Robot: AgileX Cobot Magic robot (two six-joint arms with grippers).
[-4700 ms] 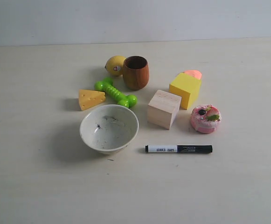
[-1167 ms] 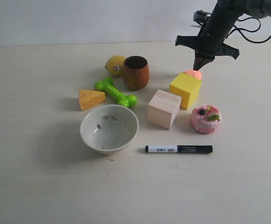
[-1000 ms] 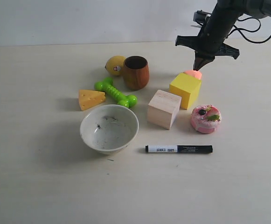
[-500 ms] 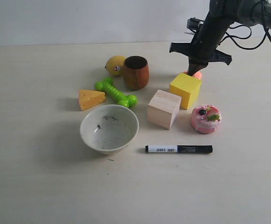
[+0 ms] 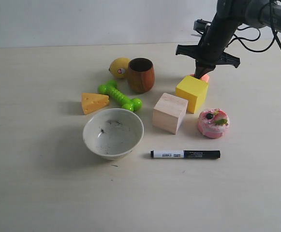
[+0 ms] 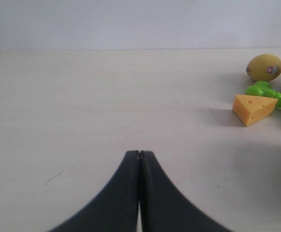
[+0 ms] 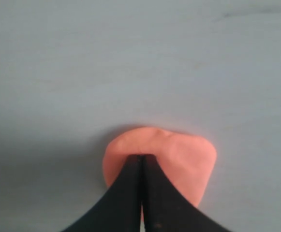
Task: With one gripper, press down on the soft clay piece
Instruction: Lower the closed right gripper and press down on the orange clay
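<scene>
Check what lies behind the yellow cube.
A small salmon-pink soft clay lump, with the shut black right end effector tips on it. The yellow cube hides its lower part.

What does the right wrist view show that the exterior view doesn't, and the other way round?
Only the right wrist view: the soft clay piece up close, most of its rounded outline clear, and the right gripper shut with its tips meeting on the clay. Only the exterior view: the yellow cube hiding most of the clay, plus the wooden block, cake, marker and bowl. Both: the gripper tip down at the clay.
</scene>
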